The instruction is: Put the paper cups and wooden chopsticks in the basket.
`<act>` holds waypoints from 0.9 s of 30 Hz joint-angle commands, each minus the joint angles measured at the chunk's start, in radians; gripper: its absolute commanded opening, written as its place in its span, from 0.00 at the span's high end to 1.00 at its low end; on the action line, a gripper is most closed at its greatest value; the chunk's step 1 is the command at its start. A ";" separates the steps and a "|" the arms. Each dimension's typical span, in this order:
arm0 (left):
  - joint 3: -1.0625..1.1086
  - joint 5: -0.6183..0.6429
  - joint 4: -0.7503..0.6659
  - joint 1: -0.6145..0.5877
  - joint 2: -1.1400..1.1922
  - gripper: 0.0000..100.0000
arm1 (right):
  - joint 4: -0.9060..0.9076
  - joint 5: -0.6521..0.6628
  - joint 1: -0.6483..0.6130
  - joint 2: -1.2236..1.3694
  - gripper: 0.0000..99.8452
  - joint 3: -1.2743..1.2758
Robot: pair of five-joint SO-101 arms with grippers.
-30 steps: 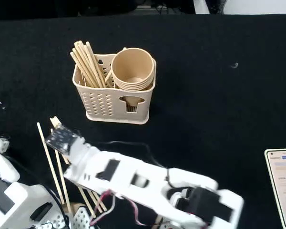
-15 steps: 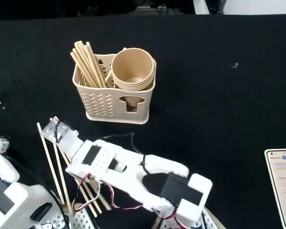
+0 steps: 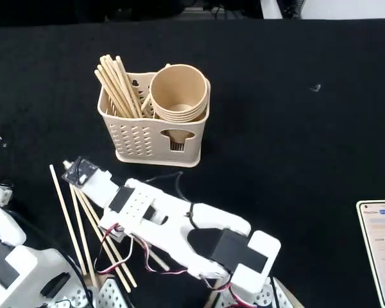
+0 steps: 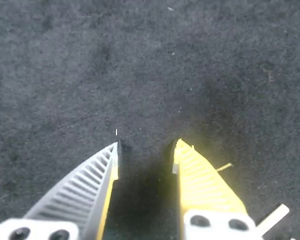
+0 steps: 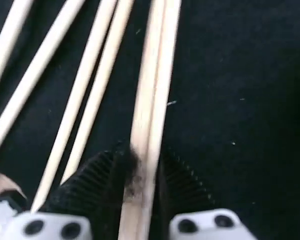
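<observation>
A beige basket (image 3: pixel 147 138) stands at the back left of the table, holding a stack of paper cups (image 3: pixel 178 93) and a bundle of wooden chopsticks (image 3: pixel 119 83). Several loose chopsticks (image 3: pixel 67 218) lie on the black cloth in front of it. My right gripper (image 3: pixel 78 172) is down around their middle. In the right wrist view the black fingers (image 5: pixel 182 175) of the right gripper (image 5: pixel 145 152) are shut on a pair of chopsticks (image 5: pixel 157 75), with other chopsticks (image 5: pixel 90 80) lying beside them. My left gripper (image 4: pixel 146 150) is open over bare cloth, holding nothing.
The right arm (image 3: pixel 179 224) lies across the front of the table, over part of the loose chopsticks. The left arm's base (image 3: pixel 13 269) is at the front left corner. A phone (image 3: pixel 382 244) lies at the right edge.
The right arm has dropped lower and its gripper has come down onto the middle of the loose chopsticks. Some of those chopsticks have shifted slightly on the cloth.
</observation>
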 commanded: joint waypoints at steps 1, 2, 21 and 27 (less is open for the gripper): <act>-0.027 0.000 0.003 -0.019 -0.029 0.82 | 0.054 0.066 0.009 0.002 0.99 -0.002; -0.027 0.000 0.003 -0.019 -0.029 0.82 | 0.072 0.074 0.021 0.002 0.99 -0.002; -0.027 0.000 0.002 -0.013 -0.029 0.82 | 0.167 0.554 0.245 -0.645 0.84 0.496; -0.027 0.000 0.002 -0.013 -0.029 0.82 | 0.051 0.462 0.198 -0.651 0.76 0.452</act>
